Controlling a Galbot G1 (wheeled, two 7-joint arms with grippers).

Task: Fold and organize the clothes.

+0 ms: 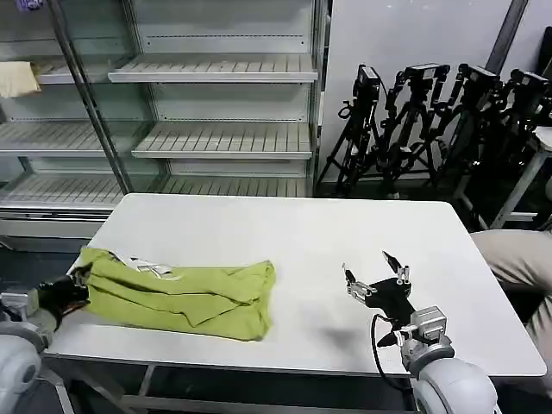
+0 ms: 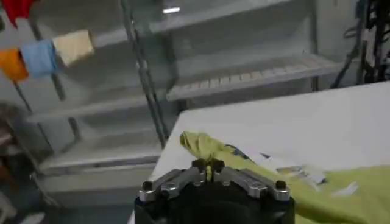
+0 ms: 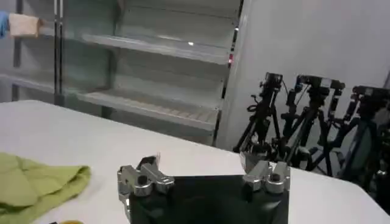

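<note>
The soft, light shirt (image 1: 181,296) lies bunched on the table's (image 1: 285,241) near left, best pinched at its left edge, where the left gripper (image 2: 208,167) sits fingers together; the right gripper (image 1: 376,278) waits apart, open.

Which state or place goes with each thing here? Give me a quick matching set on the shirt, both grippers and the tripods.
Things:
1. shirt
2. left gripper
3. right gripper
4. tripods

States or places:
A. open, over bare table right of the shirt
B. standing on the floor behind the table
C. fingers shut at the shirt's left end
D. bunched in folds on the table's left side

Pairs: 1-D, 2-C, 3-A, 4-B
</note>
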